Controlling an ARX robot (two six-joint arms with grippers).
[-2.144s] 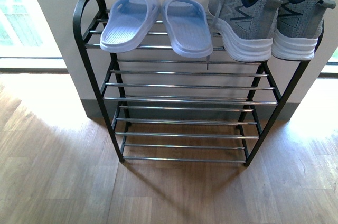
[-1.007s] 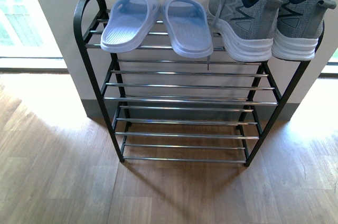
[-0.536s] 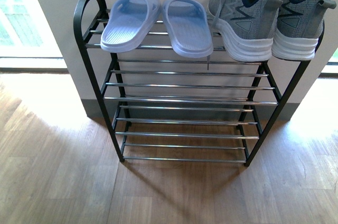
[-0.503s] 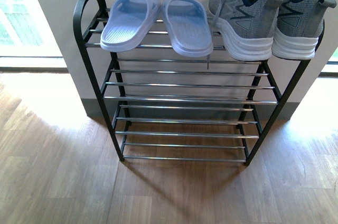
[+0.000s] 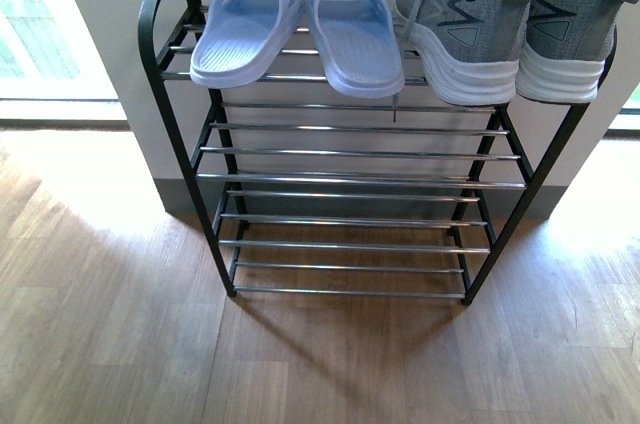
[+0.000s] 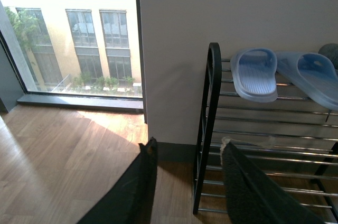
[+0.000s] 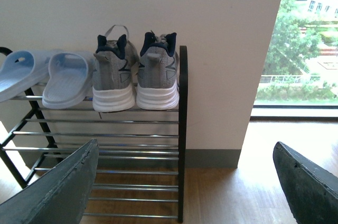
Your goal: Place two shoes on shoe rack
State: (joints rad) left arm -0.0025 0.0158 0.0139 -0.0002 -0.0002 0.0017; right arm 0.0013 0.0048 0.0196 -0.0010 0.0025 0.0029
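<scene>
We see both shoes [image 5: 515,29] parked side by side on the top tier of the shoe rack [image 5: 350,179], at its right end, heels toward us, white soles sitting flat on the chrome rods w/ the right one hard up by the frame post. Just beside them, to the left on the same tier, lie two blue slippers [image 5: 297,36], not touching the sneakers as far as we can tell. Lower tiers carry nothing. Vs. half a sec ago the whole rack sits a bit higher in the front view, so the camera has shifted slightly; shoes themselves haven't budged relative to the rods. We read that as the robot backing off, i.e. placement looks done & stable. Left gripper [image 6: 185,182] is parted w/ nothing between its fingers, hanging near the rack's left post. Right gripper [image 7: 185,182] is spread very wide, also holding nothing, well apart from the sneakers. Neither arm shows in the front view.
</scene>
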